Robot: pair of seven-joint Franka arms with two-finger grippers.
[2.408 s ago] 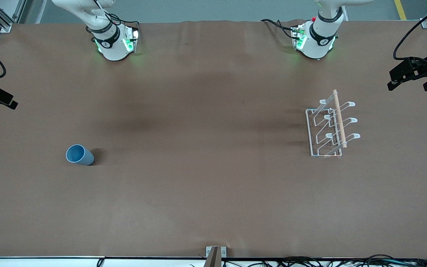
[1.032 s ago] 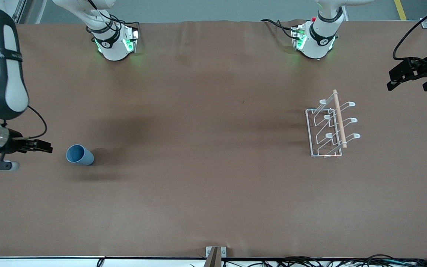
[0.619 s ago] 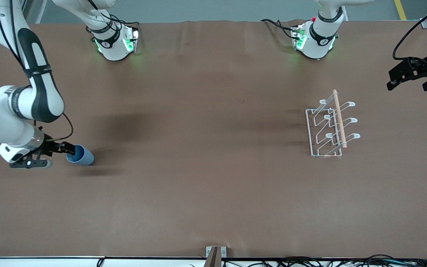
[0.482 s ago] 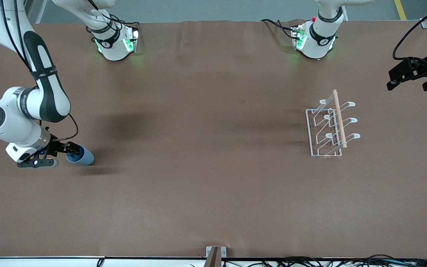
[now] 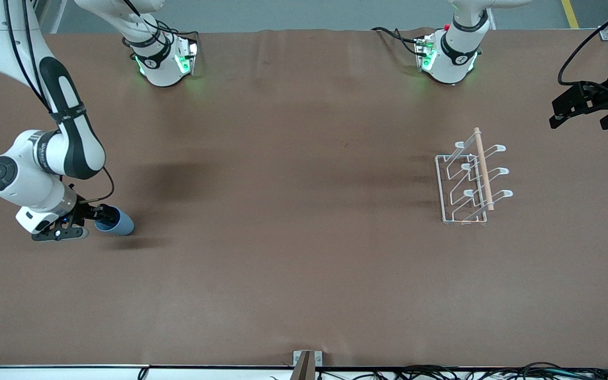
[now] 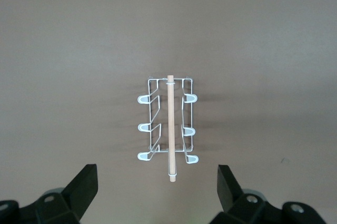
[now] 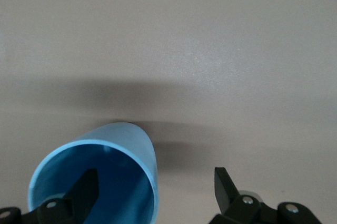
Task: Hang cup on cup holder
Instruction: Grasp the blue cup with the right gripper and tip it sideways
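The light-blue cup (image 5: 118, 225) stands mouth up on the brown table toward the right arm's end. My right gripper (image 5: 105, 215) is open at its rim. In the right wrist view one finger (image 7: 86, 188) is inside the cup (image 7: 113, 153) and the other finger (image 7: 223, 184) is outside its wall, with the gripper (image 7: 155, 182) astride the rim. The white wire cup holder (image 5: 467, 182) with its wooden rod stands toward the left arm's end. My left gripper (image 5: 581, 108) waits open and empty, high over that end of the table, and looks down on the cup holder (image 6: 169, 129) between its fingers (image 6: 87, 181).
The two arm bases (image 5: 164, 60) stand along the table's edge farthest from the front camera. A small bracket (image 5: 306, 359) sits at the nearest edge. Bare brown table (image 5: 293, 211) lies between the cup and the cup holder.
My right arm has swung in from the table's end and brought its gripper down onto the cup's rim, one finger now inside. The cup, cup holder and left arm have not moved.
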